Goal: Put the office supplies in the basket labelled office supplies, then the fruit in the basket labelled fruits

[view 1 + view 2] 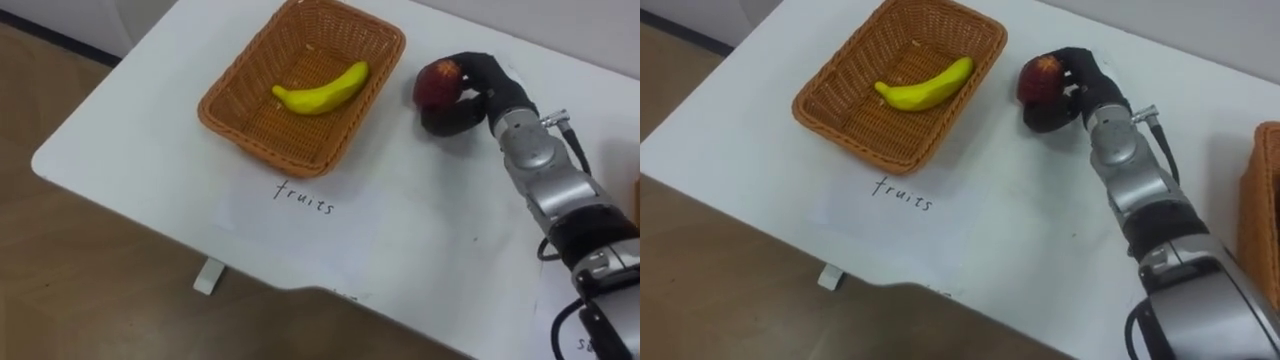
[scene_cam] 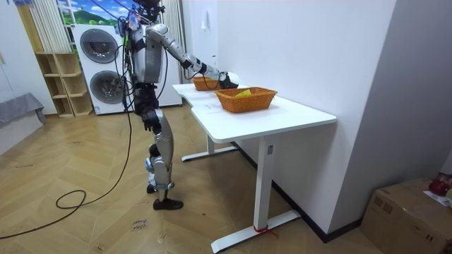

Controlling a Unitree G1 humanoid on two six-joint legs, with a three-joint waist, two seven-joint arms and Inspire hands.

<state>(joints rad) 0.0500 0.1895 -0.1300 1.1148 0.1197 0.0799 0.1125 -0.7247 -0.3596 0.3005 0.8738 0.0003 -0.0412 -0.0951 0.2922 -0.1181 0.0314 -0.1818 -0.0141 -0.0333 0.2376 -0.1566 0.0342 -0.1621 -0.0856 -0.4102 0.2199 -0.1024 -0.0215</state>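
Observation:
A woven fruit basket (image 1: pixel 250 125) (image 1: pixel 830 115) (image 2: pixel 247 102) stands on the white table (image 1: pixel 400 230) above a paper marked "fruits" (image 1: pixel 303 197). A yellow banana (image 1: pixel 322 90) (image 1: pixel 922 86) lies inside it. My right hand (image 1: pixel 478 92) (image 1: pixel 1080 90) reaches in from the lower right and is shut on a red apple (image 1: pixel 438 82) (image 1: pixel 1039 78), held just above the table, right of the basket's far-right corner. In the room view I stand at the table's long side with the right arm stretched over it.
A second woven basket (image 1: pixel 1262 210) (image 2: pixel 205 83) shows at the right edge of the table. The table's near-left corner (image 1: pixel 45 160) is rounded, with wooden floor (image 1: pixel 80 270) below. Washing machines (image 2: pixel 99 46) stand behind me.

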